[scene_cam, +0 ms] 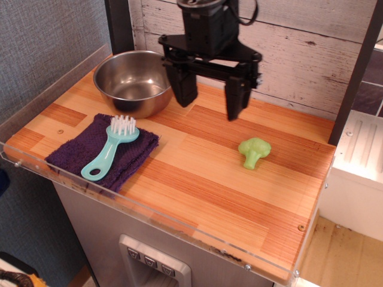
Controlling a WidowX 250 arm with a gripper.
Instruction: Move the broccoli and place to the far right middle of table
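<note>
The light-green toy broccoli (254, 152) lies on its side on the wooden table (203, 179), toward the right side about midway between front and back. My gripper (209, 99) hangs in the air above the table's back middle, up and to the left of the broccoli and well apart from it. Its two black fingers (184, 88) are spread wide with nothing between them.
A steel bowl (135, 81) stands at the back left, close to the left finger. A teal brush with white bristles (111, 149) lies on a purple cloth (103, 150) at the front left. A clear acrylic rim (119, 200) edges the table.
</note>
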